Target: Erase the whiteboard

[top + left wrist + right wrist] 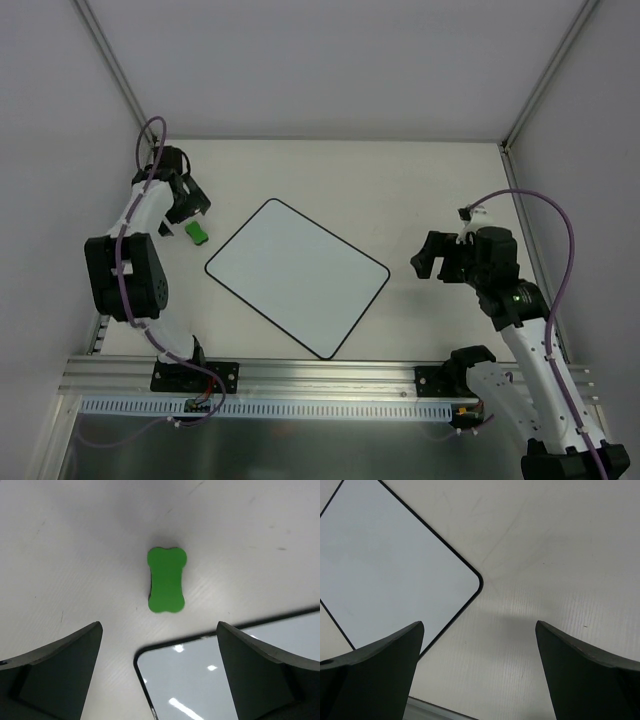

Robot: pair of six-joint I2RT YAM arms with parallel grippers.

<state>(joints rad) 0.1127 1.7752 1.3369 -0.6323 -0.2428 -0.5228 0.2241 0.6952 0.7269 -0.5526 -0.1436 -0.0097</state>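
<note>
The flat white, black-edged whiteboard is laid askew at the middle of the pale table. A small green bone-shaped eraser is seen just beside its left corner, not touching it. The left gripper over the eraser and the right gripper near the right edge are spread open, empty.

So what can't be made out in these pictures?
The flat white whiteboard with thin black edge: each wrist view shows one corner, the rest cut off by the frame; faint marks would be too small in the top view.
The small green bone-shaped eraser: underside hidden against the table.
The left gripper and right gripper: wrist views cut the fingers off at the bottom edge.
</note>
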